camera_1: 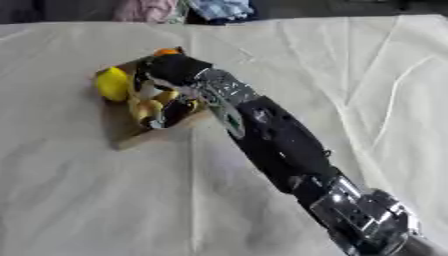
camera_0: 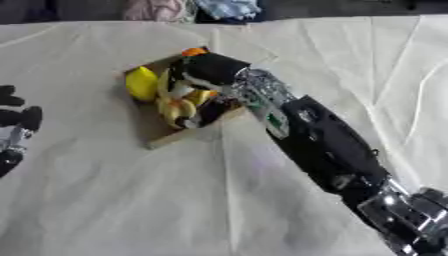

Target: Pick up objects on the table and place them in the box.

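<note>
Fingers (camera_0: 194,95) of right hand (camera_0: 208,70) down among yellow fruit (camera_0: 142,83) in box (camera_0: 162,136), spread unclear.

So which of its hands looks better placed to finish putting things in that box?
The right hand, probably: it reaches over the box, right above the yellow fruit inside. The left hand sits idle at the view's left edge, away from the box.

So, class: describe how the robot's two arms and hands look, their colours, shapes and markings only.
The right arm has a bulky black forearm shell, a silver ribbed wrist joint with a green-and-white marking, and silver metal at the elbow. The right hand is black. The left hand, at the view's left edge, is black with a silver-grey part.
</note>
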